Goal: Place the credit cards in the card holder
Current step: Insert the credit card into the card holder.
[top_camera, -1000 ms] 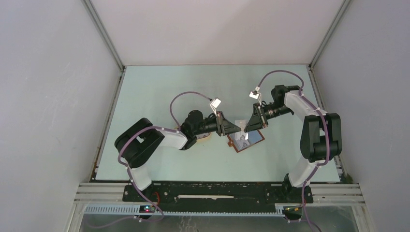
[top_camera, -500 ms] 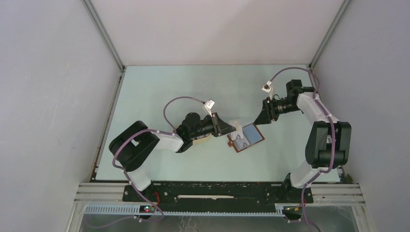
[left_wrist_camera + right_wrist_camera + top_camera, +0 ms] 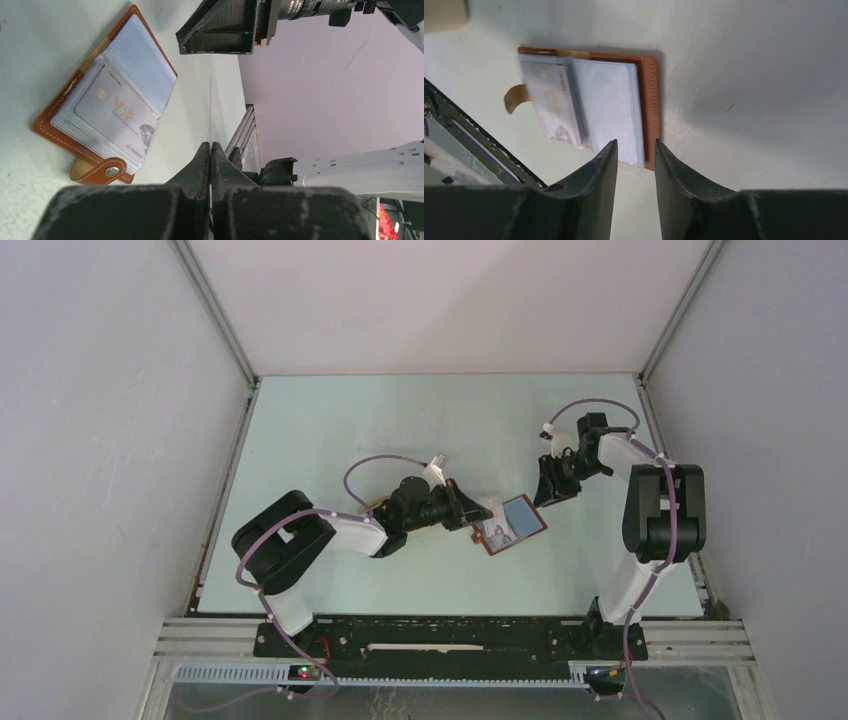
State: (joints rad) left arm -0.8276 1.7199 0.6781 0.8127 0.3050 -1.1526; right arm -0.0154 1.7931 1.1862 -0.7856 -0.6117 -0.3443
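The card holder lies spread open and flat on the table, right of the middle and closer to the near edge than to the far one. A credit card lies on its left half, on top of the stacked pockets; the right half carries nothing loose. The snap strap sticks out from the outer edge of the card's half. The left gripper sits just left of the holder, the right gripper behind it and to its right. A tray lies further left, mostly under the left arm.
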